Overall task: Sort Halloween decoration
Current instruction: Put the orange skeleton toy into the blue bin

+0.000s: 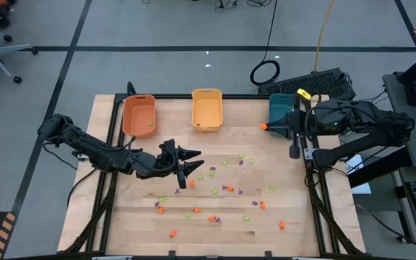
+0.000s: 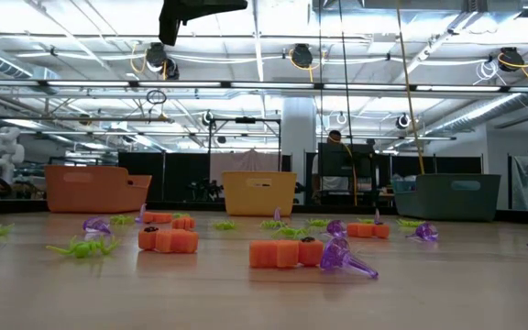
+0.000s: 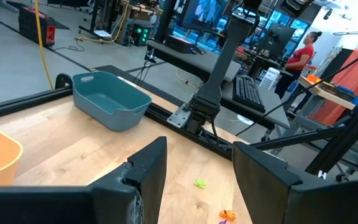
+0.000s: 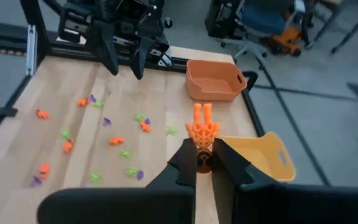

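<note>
Right tool (image 4: pixel 204 163) clamped on an orange trinket (image 4: pixel 203 129), raised for binning, orange bin (image 4: pixel 214 80) ahead; left tool (image 3: pixel 194 180) open, empty, above scattered bench (image 1: pixel 193 231).

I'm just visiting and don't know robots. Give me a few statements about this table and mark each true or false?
1. The right gripper is pinching an orange trinket. True.
2. The left gripper is holding a purple trinket. False: its fingers are open with nothing between them.
3. Three bins stand along the table's far edge: orange bin, yellow bin, teal bin. True.
4. All trinkets are already in the bins. False: many still lie scattered on the table.
</note>
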You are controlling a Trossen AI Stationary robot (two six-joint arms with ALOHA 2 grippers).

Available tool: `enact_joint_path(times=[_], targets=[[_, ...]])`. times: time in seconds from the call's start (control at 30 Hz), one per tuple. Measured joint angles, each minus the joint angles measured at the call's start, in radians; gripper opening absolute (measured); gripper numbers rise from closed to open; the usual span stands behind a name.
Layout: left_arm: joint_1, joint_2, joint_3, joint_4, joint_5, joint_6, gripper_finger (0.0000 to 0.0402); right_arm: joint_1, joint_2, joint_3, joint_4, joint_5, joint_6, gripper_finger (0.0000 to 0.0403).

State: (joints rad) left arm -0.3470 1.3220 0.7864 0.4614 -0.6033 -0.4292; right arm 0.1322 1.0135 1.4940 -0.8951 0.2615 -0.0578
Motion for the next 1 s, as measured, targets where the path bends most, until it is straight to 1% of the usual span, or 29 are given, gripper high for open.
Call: enact_joint_path(times=[0.27,0.37,0.53,0.6,0.7,0.83,0.93,1.0], targets=[[0.022,0.000,0.000,-0.033,-0.002,-0.007,0.0187,0.000,0.079,0.000,0.000,0.012,0.184,0.0004],[0.021,0.000,0.000,-0.029,-0.003,-0.008,0.0187,0.000,0.117,0.000,0.000,0.102,0.222,0.0004],[0.021,0.000,0.000,-0.033,-0.003,-0.010,0.0186,-0.023,0.166,0.000,-0.068,0.329,0.291,0.0004],[0.021,0.000,0.000,-0.033,-0.003,-0.010,0.0187,-0.054,0.178,0.000,-0.130,0.365,0.303,0.0004],[0.019,0.000,0.000,-0.034,-0.003,-0.009,0.0186,-0.115,0.188,0.000,-0.241,0.366,0.346,0.0004],[0.022,0.000,0.000,-0.037,-0.003,-0.007,0.0186,-0.210,0.189,-0.001,-0.381,0.365,0.483,0.0004],[0.028,0.000,0.000,-0.037,-0.003,-0.004,0.0186,-0.291,0.189,-0.001,-0.447,0.362,0.542,0.0004],[0.035,0.000,0.000,-0.038,-0.003,-0.004,0.0187,-0.350,0.189,-0.001,-0.458,0.333,0.542,0.0004]])
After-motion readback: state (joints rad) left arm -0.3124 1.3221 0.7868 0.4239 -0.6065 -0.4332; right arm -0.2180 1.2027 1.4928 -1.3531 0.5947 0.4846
